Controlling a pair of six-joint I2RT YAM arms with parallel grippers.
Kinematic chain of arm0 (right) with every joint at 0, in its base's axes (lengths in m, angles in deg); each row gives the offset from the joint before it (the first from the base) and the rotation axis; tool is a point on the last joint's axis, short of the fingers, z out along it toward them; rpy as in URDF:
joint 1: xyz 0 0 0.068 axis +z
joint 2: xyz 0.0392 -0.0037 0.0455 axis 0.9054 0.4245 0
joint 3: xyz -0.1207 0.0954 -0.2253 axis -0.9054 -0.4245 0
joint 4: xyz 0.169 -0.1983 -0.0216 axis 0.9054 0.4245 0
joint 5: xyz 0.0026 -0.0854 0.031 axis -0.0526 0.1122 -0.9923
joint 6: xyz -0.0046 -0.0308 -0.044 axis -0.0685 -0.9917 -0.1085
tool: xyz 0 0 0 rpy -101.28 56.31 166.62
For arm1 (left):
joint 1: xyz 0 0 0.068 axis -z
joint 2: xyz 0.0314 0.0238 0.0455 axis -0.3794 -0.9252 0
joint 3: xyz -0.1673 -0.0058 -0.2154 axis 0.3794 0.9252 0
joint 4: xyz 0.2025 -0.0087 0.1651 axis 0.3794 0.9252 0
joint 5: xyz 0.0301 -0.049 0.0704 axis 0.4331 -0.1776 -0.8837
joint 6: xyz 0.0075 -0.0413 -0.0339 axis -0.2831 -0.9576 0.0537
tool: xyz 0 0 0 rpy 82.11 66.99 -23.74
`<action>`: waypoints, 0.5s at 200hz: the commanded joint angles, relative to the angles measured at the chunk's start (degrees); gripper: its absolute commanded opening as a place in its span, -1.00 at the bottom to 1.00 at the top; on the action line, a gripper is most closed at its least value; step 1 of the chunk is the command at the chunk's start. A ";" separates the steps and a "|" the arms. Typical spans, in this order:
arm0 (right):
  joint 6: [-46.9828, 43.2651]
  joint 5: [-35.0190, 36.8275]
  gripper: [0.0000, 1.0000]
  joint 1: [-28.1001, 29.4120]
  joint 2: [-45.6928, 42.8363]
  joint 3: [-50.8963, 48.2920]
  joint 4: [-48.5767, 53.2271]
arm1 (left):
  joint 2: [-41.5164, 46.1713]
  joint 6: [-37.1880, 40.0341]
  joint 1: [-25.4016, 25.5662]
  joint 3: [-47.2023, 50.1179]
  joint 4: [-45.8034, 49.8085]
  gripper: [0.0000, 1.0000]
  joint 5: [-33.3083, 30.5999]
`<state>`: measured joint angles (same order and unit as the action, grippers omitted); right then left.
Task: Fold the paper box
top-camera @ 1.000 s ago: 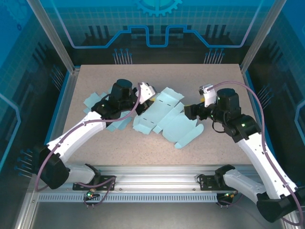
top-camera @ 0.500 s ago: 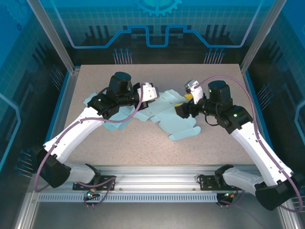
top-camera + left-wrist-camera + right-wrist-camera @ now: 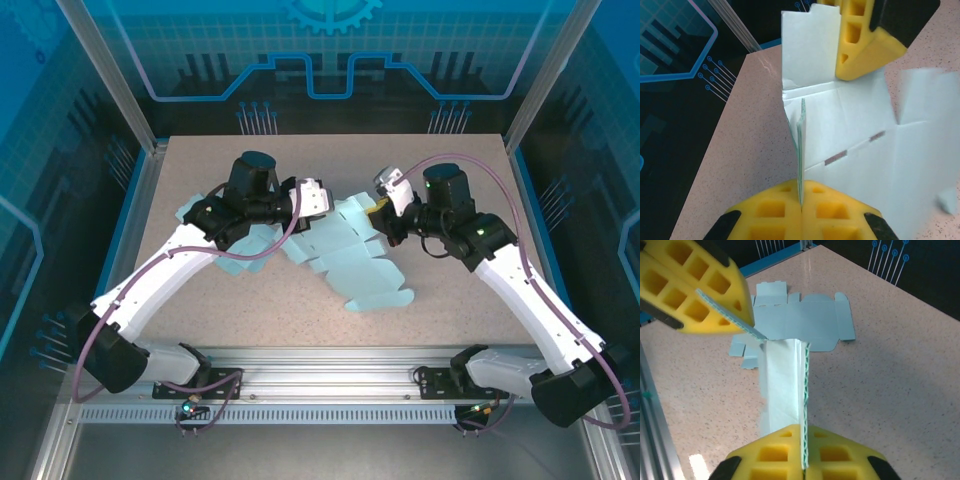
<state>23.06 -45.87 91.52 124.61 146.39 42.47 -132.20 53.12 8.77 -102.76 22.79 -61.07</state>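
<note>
Paper box clamped by left claw and right claw.

There is one table. On it are two robot arms, a left arm and a right arm. There are two grippers, the left gripper and the right gripper. Each has two yellow fingers, four in all. There are two pale blue cardboard sheets: one paper box blank at the centre of the frame and a second blank at the left.
</note>
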 commanded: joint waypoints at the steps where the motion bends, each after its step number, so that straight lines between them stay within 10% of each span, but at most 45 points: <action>1: -0.42 -0.64 -1.00 0.78 -0.97 0.85 -1.49 | 1.23 0.85 -0.14 -0.86 -0.60 -1.00 1.53; 33: -0.86 -0.51 -1.00 0.79 -2.59 -0.41 -1.74 | 1.81 0.51 -2.80 1.17 -0.62 -0.39 0.47; 100: -0.47 -1.18 -1.00 0.83 -4.19 -2.06 -3.20 | 6.52 -0.13 -10.42 9.15 -3.04 -0.26 5.96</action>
<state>22.98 -45.87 91.58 121.13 145.47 41.69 -127.96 52.25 -1.63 -95.96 21.41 -58.86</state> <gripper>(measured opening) 0.069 0.361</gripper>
